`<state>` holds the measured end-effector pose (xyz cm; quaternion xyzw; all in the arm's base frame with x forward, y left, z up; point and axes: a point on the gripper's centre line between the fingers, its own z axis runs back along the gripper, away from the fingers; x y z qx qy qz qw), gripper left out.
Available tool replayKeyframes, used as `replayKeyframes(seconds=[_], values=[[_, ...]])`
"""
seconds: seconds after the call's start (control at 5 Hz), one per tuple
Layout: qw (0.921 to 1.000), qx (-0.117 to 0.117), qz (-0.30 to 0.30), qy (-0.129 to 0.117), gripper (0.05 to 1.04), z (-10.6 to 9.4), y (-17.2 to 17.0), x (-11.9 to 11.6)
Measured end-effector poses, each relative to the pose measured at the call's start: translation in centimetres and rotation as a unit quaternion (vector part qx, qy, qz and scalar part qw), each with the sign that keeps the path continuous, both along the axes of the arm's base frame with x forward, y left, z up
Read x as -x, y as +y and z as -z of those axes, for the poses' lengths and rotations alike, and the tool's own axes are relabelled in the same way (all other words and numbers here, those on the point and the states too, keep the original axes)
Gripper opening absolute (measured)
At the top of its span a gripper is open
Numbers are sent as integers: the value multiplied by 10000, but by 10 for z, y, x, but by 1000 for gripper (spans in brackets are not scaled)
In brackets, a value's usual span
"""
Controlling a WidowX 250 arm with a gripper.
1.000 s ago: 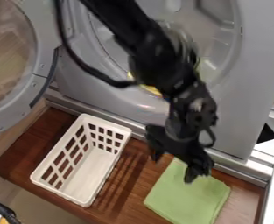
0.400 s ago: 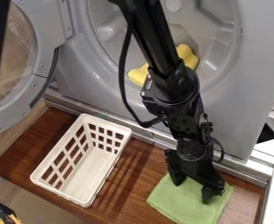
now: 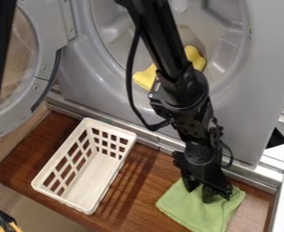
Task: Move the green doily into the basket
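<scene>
My gripper [image 3: 199,192] points down onto the upper part of the green doily [image 3: 195,210], at the lower right. The two fingers stand partly apart, their tips against the cloth, with some green showing between them. The doily lies on the brown wooden surface, slightly rumpled around the fingertips. To the left is the white plastic basket [image 3: 92,181], upright, with slotted walls and a bare floor inside.
Behind the wooden surface [image 3: 141,181] stands a grey machine [image 3: 83,86] with a round opening holding a yellow cloth [image 3: 145,77]. Its round door [image 3: 47,50] hangs open at the upper left. A metal rail [image 3: 150,136] runs along the back edge.
The arm came down and right onto the doily, and the yellow cloth came into view. Most recently the fingers drew closer together, and the doily shifted slightly up and right.
</scene>
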<state>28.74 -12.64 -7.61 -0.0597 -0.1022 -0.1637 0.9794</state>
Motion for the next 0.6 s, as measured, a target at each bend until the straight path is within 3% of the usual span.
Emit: replayKeyframes(seconds=[0.2,0.4,0.6], values=[[9999,-111,51,-93,194,0,0,-1],[9998,-102,15,-166,92,1,0,-1],[9991,-120,125,-378,78,0,1,0]])
